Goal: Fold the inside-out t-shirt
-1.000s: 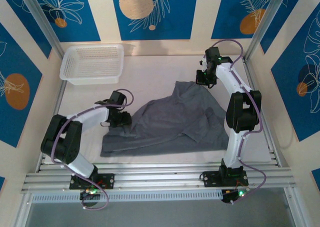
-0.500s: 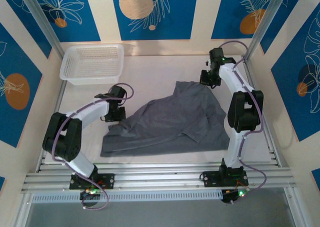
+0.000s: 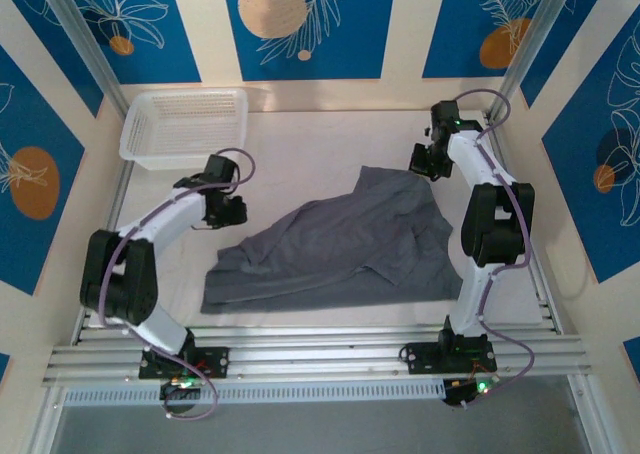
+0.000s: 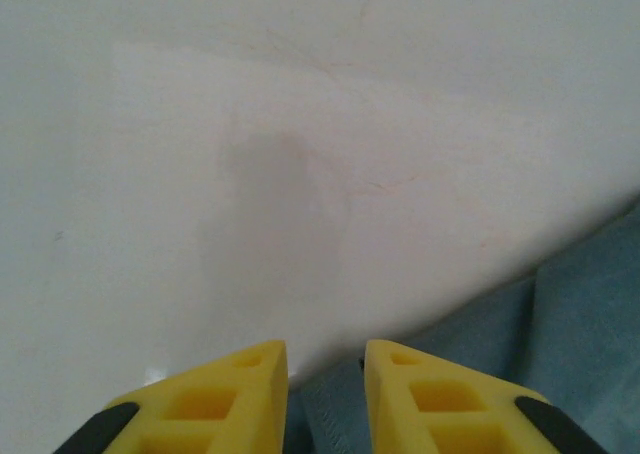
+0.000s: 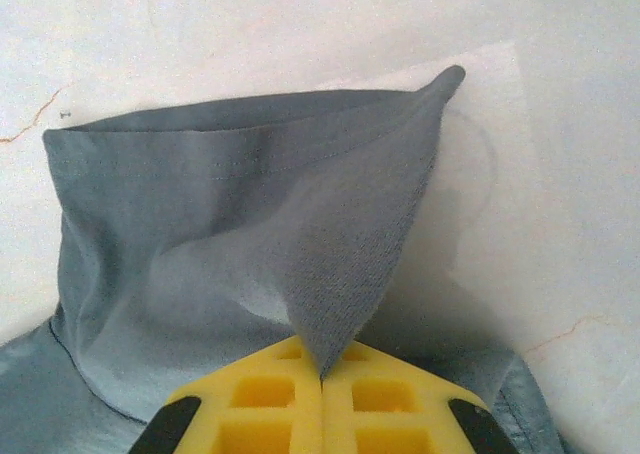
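Note:
The inside-out t-shirt (image 3: 340, 249) lies rumpled in the middle of the white table, dark slate-grey, with its far corner drawn up toward the right. My right gripper (image 3: 421, 161) is shut on that corner. In the right wrist view a pinched fold of the shirt (image 5: 230, 204) rises from between the closed yellow jaws of the right gripper (image 5: 320, 366). My left gripper (image 3: 230, 211) hovers off the shirt's left edge. In the left wrist view its jaws stand apart (image 4: 325, 359) with nothing pinched, and the shirt's hem (image 4: 580, 314) lies on the table below.
A white mesh basket (image 3: 185, 95) sits at the far left corner. Aluminium frame rails (image 3: 320, 354) run along the near edge, and posts stand at both sides. Bare table (image 3: 300, 154) lies between the basket and the shirt.
My left gripper has pulled away from the shirt's left edge toward the far left, and the jaws now stand apart. My right gripper has drawn the far corner a little to the right.

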